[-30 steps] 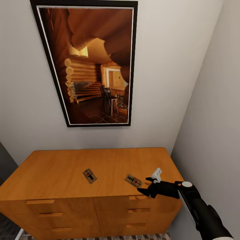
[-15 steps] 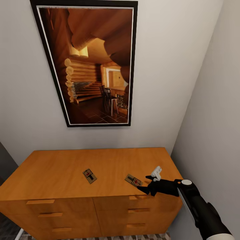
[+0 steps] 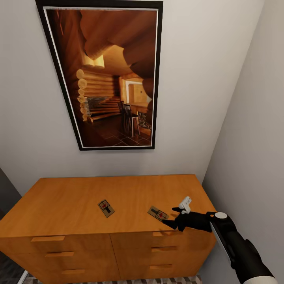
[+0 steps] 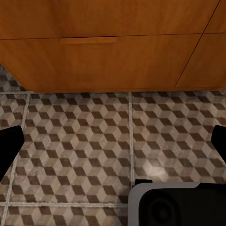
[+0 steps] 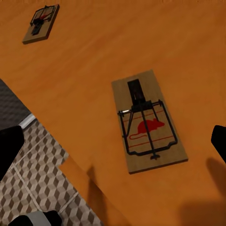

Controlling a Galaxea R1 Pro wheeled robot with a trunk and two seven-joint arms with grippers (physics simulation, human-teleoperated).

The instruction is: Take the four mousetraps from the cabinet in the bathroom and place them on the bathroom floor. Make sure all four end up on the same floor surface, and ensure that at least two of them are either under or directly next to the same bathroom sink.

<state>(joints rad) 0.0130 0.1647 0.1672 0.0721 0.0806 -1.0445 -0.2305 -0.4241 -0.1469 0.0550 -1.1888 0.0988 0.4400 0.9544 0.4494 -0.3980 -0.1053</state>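
We face the cabinet (image 3: 118, 205), a low orange-brown chest whose flat top is our working surface, with a large framed picture (image 3: 106, 75) on the wall above it. The bathroom floor (image 4: 103, 136), tiled in a cube pattern, lies below our left gripper (image 4: 113, 141), which hangs just in front of the drawer fronts; its fingertips sit far apart at the edges of the left wrist view, so we read it as wide open and empty.

Our right gripper (image 3: 175, 216) hovers at the near edge of the surface, fingers spread wide and holding nothing. The near mousetrap (image 5: 148, 122) lies flat just ahead of this gripper, between the lines of its two fingertips but not touching them. The far mousetrap (image 5: 41, 23) lies well beyond it, also flat.

To grasp well, we judge that we should come down over the near mousetrap, close across the narrow width of the thin board, and keep clear of the wire parts. We see two mousetraps here.
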